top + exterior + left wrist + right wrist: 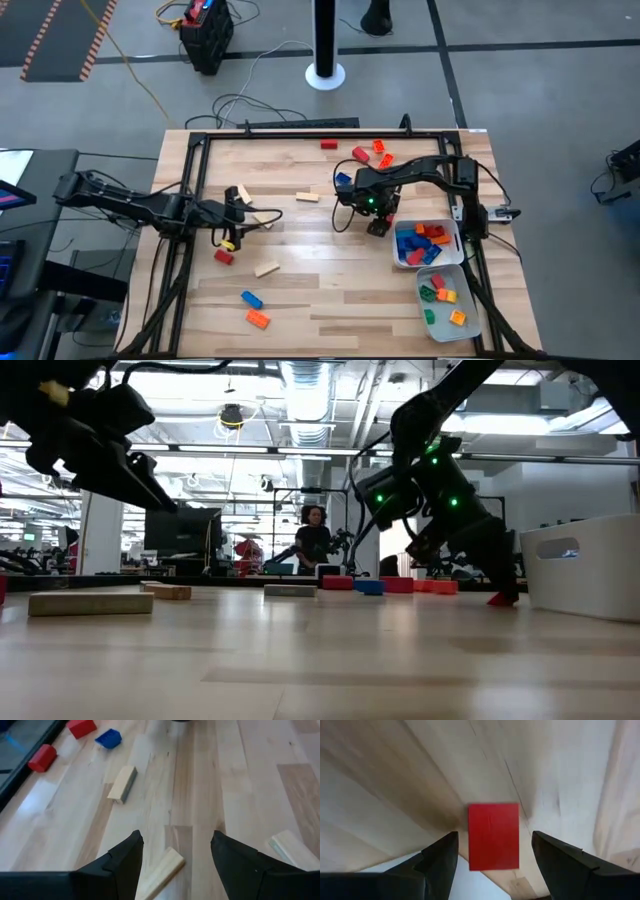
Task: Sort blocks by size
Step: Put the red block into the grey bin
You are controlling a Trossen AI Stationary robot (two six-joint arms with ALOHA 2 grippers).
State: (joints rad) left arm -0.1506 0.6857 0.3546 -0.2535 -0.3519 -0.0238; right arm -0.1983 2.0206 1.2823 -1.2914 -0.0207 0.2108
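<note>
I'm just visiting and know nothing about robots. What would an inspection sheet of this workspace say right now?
Surface: wooden table, dark frame along its edges.
Job's things: loose blocks scattered across the table; more blocks fill two white trays on the right side.
Clutter: nothing seen.
Grippers: left gripper open above a tan block; right gripper open around a red block beside the trays.
Cables: loose cables on the floor behind the table.
Surroundings: grey floor, a black pole; a person far behind.

Red block (pixel 493 836), white trays (pixel 404 262)
</note>
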